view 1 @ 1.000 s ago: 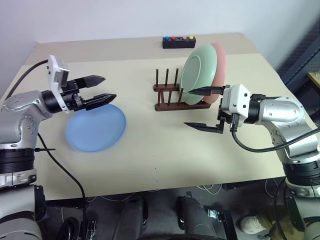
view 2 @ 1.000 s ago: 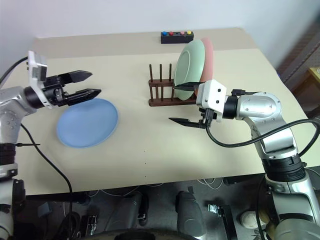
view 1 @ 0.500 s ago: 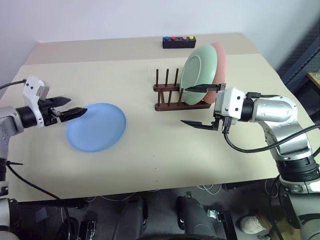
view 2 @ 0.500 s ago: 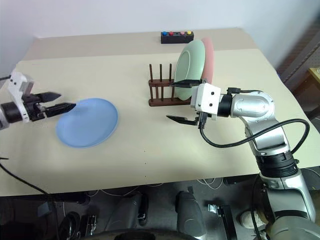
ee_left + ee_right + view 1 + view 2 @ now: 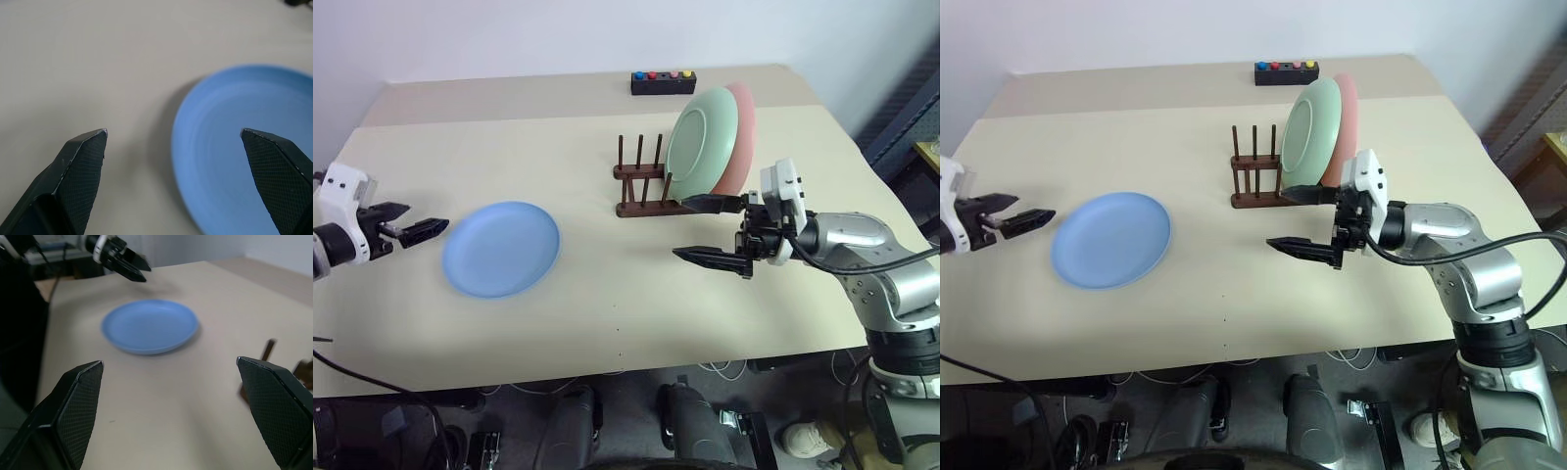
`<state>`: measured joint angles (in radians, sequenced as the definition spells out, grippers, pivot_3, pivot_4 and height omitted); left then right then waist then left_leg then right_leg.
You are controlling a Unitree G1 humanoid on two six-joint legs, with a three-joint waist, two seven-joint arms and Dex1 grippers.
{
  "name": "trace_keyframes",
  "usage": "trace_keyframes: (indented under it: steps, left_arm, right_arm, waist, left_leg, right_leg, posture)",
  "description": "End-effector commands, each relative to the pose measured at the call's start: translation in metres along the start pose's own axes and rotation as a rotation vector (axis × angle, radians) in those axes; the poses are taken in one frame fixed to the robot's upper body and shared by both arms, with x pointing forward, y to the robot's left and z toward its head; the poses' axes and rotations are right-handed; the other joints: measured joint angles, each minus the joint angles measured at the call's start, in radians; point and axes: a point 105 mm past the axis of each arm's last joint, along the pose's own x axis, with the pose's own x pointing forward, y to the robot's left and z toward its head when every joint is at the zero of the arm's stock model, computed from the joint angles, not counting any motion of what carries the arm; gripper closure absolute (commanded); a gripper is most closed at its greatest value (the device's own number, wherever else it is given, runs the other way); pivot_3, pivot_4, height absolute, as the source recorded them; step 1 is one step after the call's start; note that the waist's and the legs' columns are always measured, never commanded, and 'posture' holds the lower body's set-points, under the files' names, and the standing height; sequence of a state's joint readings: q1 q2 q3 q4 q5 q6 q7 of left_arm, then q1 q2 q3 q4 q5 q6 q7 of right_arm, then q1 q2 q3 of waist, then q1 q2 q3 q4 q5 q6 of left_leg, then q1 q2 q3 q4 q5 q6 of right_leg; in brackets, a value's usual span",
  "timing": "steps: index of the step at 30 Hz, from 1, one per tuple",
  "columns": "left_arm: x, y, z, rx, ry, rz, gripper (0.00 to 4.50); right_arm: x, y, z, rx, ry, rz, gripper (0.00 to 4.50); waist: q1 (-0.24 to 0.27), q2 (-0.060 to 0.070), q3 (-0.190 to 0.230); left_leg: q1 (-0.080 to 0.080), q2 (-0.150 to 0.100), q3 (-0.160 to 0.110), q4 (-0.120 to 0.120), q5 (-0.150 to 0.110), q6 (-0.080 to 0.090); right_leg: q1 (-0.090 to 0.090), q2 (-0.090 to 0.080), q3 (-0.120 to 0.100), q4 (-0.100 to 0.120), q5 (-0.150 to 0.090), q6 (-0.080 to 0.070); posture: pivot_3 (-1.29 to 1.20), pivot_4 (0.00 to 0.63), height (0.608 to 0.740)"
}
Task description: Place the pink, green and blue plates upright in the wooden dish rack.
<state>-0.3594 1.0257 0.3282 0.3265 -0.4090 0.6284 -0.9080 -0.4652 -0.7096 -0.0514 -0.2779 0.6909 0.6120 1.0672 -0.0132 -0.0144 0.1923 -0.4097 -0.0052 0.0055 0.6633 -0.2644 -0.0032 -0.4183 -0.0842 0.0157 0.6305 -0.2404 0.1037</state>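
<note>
While both arms reach level over the beige tabletop [image 5: 607, 313], the right hand [image 5: 710, 231] and left hand [image 5: 411, 221] gape wide, holding nothing. Between them lies the round blue plate [image 5: 501, 248], flat. Farther back, the green plate [image 5: 701, 145] and pink plate [image 5: 742, 137] stand upright in the dark wooden dish rack [image 5: 641, 186].

The blue plate [image 5: 501, 248] lies flat and face up on the beige table [image 5: 607, 313], well to the left of the rack and touching nothing else. The wooden dish rack [image 5: 651, 186] is a small, dark reddish-brown frame of two base rails with thin upright pegs, standing near the middle of the table. The green plate [image 5: 701, 145] stands upright at the rack's right end with its underside turned left toward the empty pegs, and the pink plate [image 5: 745, 132] stands upright just behind it on the right, its rim showing past the green one's edge.
</note>
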Motion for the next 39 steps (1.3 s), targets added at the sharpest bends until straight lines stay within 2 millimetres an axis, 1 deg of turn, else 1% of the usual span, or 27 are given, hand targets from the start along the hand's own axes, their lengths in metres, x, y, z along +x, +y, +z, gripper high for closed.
trace_keyframes:
  steps: [1,4,8,10,12,14,15,17,19,21,24,27,29,34,39]
  left_arm:
    - [-0.012,0.025,0.000,-0.089,0.083,0.125,0.00]
    - [-0.008,0.022,0.002,-0.185,0.138,0.099,0.00]
    - [0.005,0.006,0.016,-0.273,0.163,0.017,0.00]
    - [0.010,0.001,0.021,-0.266,0.173,-0.010,0.00]
    - [0.015,-0.001,0.022,-0.261,0.187,-0.033,0.00]
    - [0.018,0.000,0.019,-0.202,0.216,-0.032,0.00]
    - [0.020,-0.001,0.017,-0.208,0.229,-0.035,0.00]
    - [0.024,-0.003,0.011,-0.219,0.264,-0.046,0.00]
    - [0.030,-0.003,0.005,-0.238,0.293,-0.039,0.00]
    - [0.037,-0.002,0.000,-0.211,0.317,-0.027,0.00]
    - [0.047,-0.011,0.002,-0.193,0.333,-0.071,0.00]
    - [0.051,-0.016,0.004,-0.197,0.341,-0.095,0.00]
    - [0.052,-0.014,0.007,-0.200,0.339,-0.094,0.00]
    - [0.052,-0.010,0.002,-0.188,0.365,-0.075,0.00]
    - [0.054,-0.008,0.005,-0.183,0.365,-0.064,0.00]
  right_arm:
    - [0.000,0.008,0.017,-0.026,-0.042,0.028,0.05]
    - [0.002,0.009,0.013,-0.026,-0.027,0.028,0.05]
    - [0.006,0.012,0.012,-0.021,-0.033,0.032,0.05]
    - [0.006,0.015,0.017,0.010,-0.060,0.050,0.05]
    - [0.003,0.016,0.026,0.024,-0.110,0.063,0.05]
    - [-0.001,0.020,0.037,0.012,-0.175,0.083,0.05]
    - [-0.003,0.023,0.040,0.010,-0.189,0.094,0.05]
    - [-0.005,0.027,0.040,0.000,-0.198,0.100,0.05]
    - [-0.004,0.028,0.035,-0.005,-0.186,0.087,0.05]
    - [-0.003,0.029,0.032,0.005,-0.181,0.082,0.05]
    - [-0.003,0.031,0.034,0.013,-0.191,0.082,0.05]
    - [-0.002,0.032,0.034,0.016,-0.192,0.083,0.05]
    - [-0.002,0.032,0.033,0.016,-0.189,0.079,0.05]
    - [-0.002,0.033,0.032,0.022,-0.187,0.069,0.05]
    - [-0.002,0.034,0.031,0.026,-0.184,0.062,0.05]
  waist:
    - [0.000,-0.001,0.000]
    - [0.004,-0.001,-0.001]
    - [0.004,-0.002,-0.001]
    - [0.002,-0.002,-0.001]
    - [0.000,-0.002,-0.001]
    - [-0.004,-0.002,-0.001]
    - [-0.004,-0.002,-0.001]
    - [-0.001,-0.003,-0.001]
    - [0.000,-0.003,-0.001]
    - [0.004,-0.003,-0.001]
    - [0.004,-0.004,-0.001]
    - [0.003,-0.005,-0.001]
    - [0.000,-0.005,-0.001]
    - [-0.001,-0.005,-0.001]
    - [0.003,-0.006,-0.001]
  left_leg:
    - [0.000,0.000,0.000,0.000,0.000,0.000]
    - [0.000,0.000,0.000,0.000,0.000,0.000]
    - [-0.001,-0.001,0.000,0.001,0.000,0.000]
    - [-0.001,-0.001,0.000,0.001,0.000,0.000]
    - [-0.001,-0.001,0.000,0.001,0.000,0.000]
    - [-0.001,-0.001,0.001,0.001,0.000,0.000]
    - [-0.001,0.000,0.001,0.001,0.000,0.000]
    - [-0.001,0.000,0.001,0.001,0.000,0.000]
    - [-0.001,0.000,0.001,0.001,0.000,0.000]
    - [-0.001,0.000,0.001,0.001,0.000,0.000]
    - [-0.001,-0.001,0.001,0.002,0.000,0.000]
    - [-0.001,-0.001,0.001,0.002,0.000,0.000]
    - [-0.001,-0.001,0.001,0.002,0.000,0.000]
    - [-0.001,0.000,0.001,0.002,0.000,0.000]
    - [-0.001,0.000,0.001,0.002,0.000,0.000]
  right_leg:
    - [0.000,0.000,0.000,0.000,0.000,0.000]
    - [0.000,0.002,-0.001,0.000,0.002,0.002]
    - [0.001,0.003,-0.001,0.000,0.002,0.003]
    - [0.000,0.004,-0.001,0.000,0.002,0.003]
    - [0.000,0.005,-0.001,0.001,0.002,0.003]
    - [0.000,0.005,-0.001,0.001,0.002,0.003]
    - [0.000,0.005,-0.001,0.001,0.002,0.003]
    - [-0.001,0.006,-0.001,0.001,0.002,0.003]
    - [0.000,0.006,-0.001,0.001,0.002,0.003]
    - [0.000,0.006,-0.001,0.001,0.002,0.003]
    - [0.000,0.005,-0.001,0.001,0.002,0.003]
    - [0.000,0.005,-0.001,0.001,0.002,0.003]
    - [0.000,0.005,-0.001,0.001,0.002,0.003]
    - [-0.001,0.006,-0.001,0.001,0.002,0.003]
    - [-0.001,0.006,-0.001,0.001,0.002,0.003]
  posture:
    - [0.00,0.150,0.740]
    - [0.00,0.150,0.740]
    - [0.00,0.150,0.740]
    - [0.00,0.150,0.740]
    - [0.00,0.150,0.740]
    - [0.00,0.150,0.740]
    - [0.00,0.150,0.740]
    - [0.00,0.150,0.740]
    - [0.00,0.150,0.740]
    - [0.00,0.150,0.740]
    - [0.00,0.150,0.740]
    - [0.00,0.150,0.740]
    - [0.00,0.150,0.740]
    - [0.00,0.150,0.740]
    - [0.00,0.150,0.740]
